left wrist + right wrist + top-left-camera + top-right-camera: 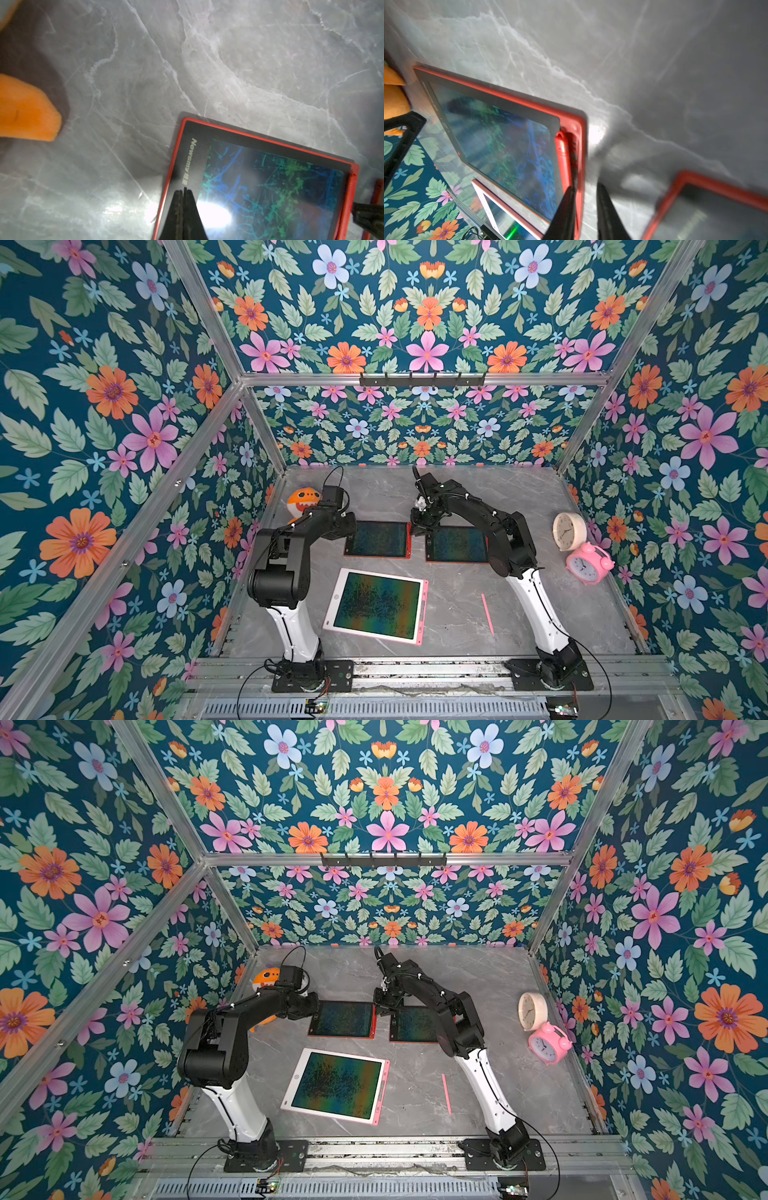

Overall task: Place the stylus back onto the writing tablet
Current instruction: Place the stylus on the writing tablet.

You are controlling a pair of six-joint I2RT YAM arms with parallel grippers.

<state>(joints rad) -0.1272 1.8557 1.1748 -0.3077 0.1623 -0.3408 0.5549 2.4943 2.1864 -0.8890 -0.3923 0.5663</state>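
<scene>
Table: grey marble (457, 626)
Far: left red tablet (376, 539), right red tablet (457, 545), orange plush (301, 501)
Near: pink tablet (376, 605), pink stylus (487, 614)
Right: cream clock (568, 531), pink alarm clock (589, 563)

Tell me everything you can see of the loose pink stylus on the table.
The pink stylus is a thin, straight, plastic-looking stick, one colour throughout. It lies flat on the gray marble table, alone, between the white-and-pink tablet and the right arm's white link, touching neither. Its tip is too small to make out.
</scene>
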